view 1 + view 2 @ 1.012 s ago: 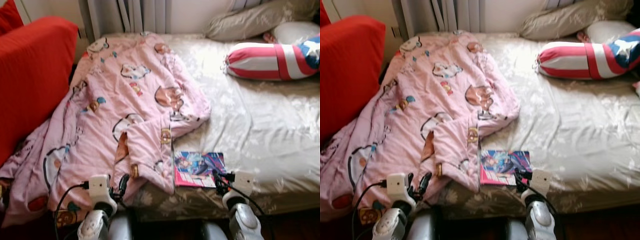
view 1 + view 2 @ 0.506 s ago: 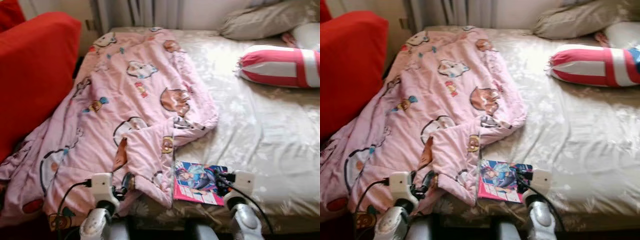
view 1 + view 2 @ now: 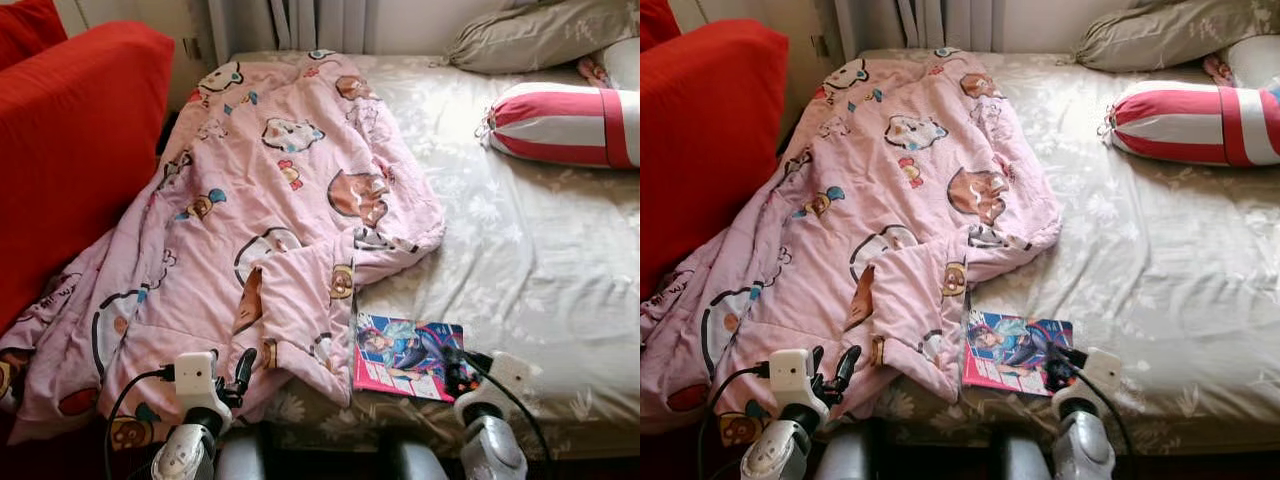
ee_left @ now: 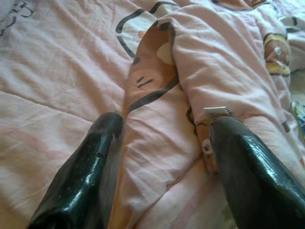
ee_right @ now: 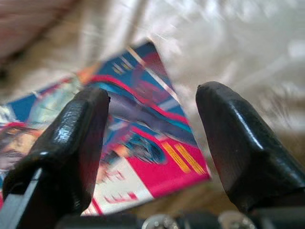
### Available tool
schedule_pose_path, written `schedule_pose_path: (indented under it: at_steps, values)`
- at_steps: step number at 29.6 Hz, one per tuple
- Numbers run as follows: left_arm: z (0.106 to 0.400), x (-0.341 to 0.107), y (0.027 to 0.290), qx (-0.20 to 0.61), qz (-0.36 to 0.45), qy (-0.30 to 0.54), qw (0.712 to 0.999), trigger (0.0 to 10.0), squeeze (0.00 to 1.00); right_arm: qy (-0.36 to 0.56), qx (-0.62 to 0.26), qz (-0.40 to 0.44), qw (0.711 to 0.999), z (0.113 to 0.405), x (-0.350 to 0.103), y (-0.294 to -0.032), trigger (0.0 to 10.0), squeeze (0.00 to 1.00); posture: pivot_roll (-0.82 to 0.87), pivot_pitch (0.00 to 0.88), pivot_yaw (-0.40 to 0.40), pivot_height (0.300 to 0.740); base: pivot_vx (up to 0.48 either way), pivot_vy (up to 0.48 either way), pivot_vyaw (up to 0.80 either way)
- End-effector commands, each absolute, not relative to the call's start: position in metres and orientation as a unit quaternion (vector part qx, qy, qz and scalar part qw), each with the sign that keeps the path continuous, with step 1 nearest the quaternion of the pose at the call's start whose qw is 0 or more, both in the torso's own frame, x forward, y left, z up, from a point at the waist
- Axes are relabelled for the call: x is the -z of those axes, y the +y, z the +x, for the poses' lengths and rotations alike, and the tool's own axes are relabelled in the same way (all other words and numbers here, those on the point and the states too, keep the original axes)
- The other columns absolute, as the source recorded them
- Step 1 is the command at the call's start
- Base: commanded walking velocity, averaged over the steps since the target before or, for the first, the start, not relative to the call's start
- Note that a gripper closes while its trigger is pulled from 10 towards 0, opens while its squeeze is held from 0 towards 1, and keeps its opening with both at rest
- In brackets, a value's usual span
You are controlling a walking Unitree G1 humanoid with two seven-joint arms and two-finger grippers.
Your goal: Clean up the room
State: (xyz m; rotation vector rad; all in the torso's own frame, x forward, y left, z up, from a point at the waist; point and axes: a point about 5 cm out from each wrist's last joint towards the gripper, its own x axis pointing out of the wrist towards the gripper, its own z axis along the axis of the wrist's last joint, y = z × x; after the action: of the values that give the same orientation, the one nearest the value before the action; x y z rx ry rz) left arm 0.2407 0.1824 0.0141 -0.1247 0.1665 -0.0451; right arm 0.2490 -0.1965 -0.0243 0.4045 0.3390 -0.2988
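A colourful comic magazine [image 3: 407, 356] lies flat near the bed's front edge, just right of the pink cartoon-print blanket [image 3: 270, 220]. My right gripper [image 3: 455, 365] is open at the magazine's right corner, and its two black fingers [image 5: 76, 138] straddle the cover [image 5: 143, 138] in the right wrist view. Low at the blanket's front hem, my left gripper [image 3: 236, 372] is open, its fingers [image 4: 88, 171] spread just above the pink fabric [image 4: 157, 138] with nothing gripped.
The blanket sprawls over the left half of the beige bed sheet [image 3: 540, 260] and hangs off the front-left edge. A red armchair [image 3: 70, 130] stands on the left. A red-and-white striped bolster [image 3: 560, 125] and a beige pillow [image 3: 540, 35] lie at the back right.
The camera has shifted, so the bed sits further right and closer in view. My right gripper now sits at the magazine's right corner; the left gripper stays at the blanket hem.
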Motion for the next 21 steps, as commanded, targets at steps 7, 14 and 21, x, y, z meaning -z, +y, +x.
schedule_pose_path:
  at_steps: [7,14,21]
  values:
    - [0.239,-0.02,0.195,0.025,-0.04,0.088,0.995,10.0,0.0,0.182,0.186,0.236,0.936,0.248,0.028,-0.209,10.0,1.0,0.22,0.172,0.053,0.61,0.0,0.0,0.0]
    - [0.237,-0.026,0.201,0.038,-0.021,0.094,0.995,10.0,0.0,0.153,0.204,0.243,0.936,0.255,0.019,-0.223,10.0,0.0,0.23,0.206,0.105,0.61,0.0,0.0,0.0]
    - [0.233,-0.026,0.205,0.043,-0.013,0.102,0.994,10.0,0.0,0.14,0.214,0.244,0.935,0.255,0.016,-0.23,10.0,0.0,0.24,0.217,0.122,0.61,0.0,0.0,0.0]
